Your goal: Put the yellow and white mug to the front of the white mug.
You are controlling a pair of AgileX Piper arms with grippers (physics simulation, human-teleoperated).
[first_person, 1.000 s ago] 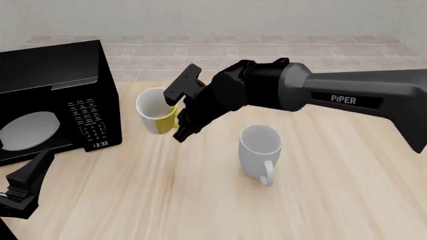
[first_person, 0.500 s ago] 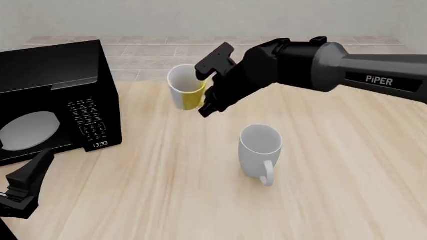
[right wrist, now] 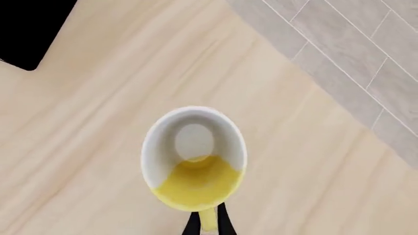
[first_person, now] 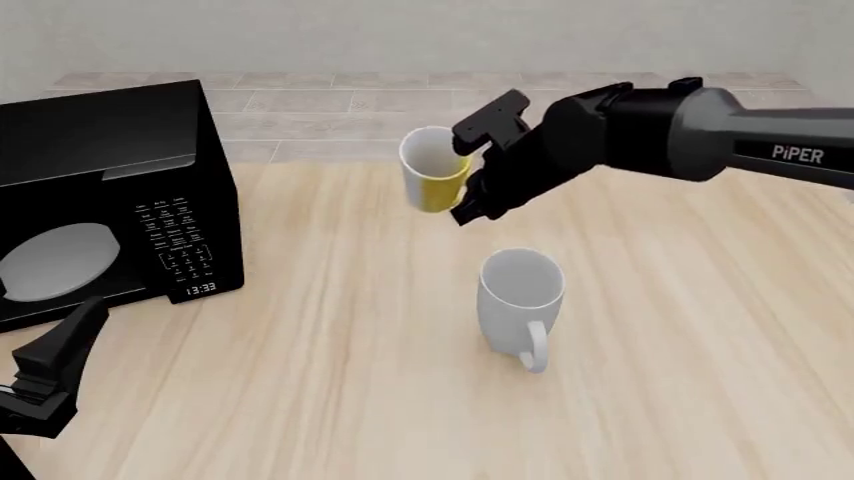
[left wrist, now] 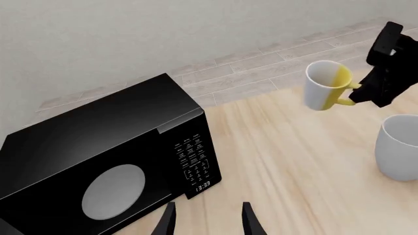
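The yellow and white mug (first_person: 431,182) hangs in the air above the table, tilted, behind and a little left of the white mug (first_person: 518,298). My right gripper (first_person: 463,180) is shut on its yellow handle (right wrist: 207,220). The right wrist view looks down into the held mug (right wrist: 195,156), with thin fingers (right wrist: 224,224) on either side of the handle. The left wrist view shows the held mug (left wrist: 326,85), the right gripper (left wrist: 367,81) and part of the white mug (left wrist: 398,152), which stands upright with its handle toward the front. My left gripper (left wrist: 207,225) sits open and empty at the front left (first_person: 51,372).
A black microwave (first_person: 114,200) with its door open fills the left side of the table, and the left wrist view shows it (left wrist: 104,161) close by. Light wood tabletop (first_person: 334,380) lies in front of the white mug. Beyond the table's far edge is a tiled floor (first_person: 334,100).
My right arm has carried the yellow and white mug up and to the right, away from the microwave toward the space behind the white mug. The left arm and white mug have not moved.
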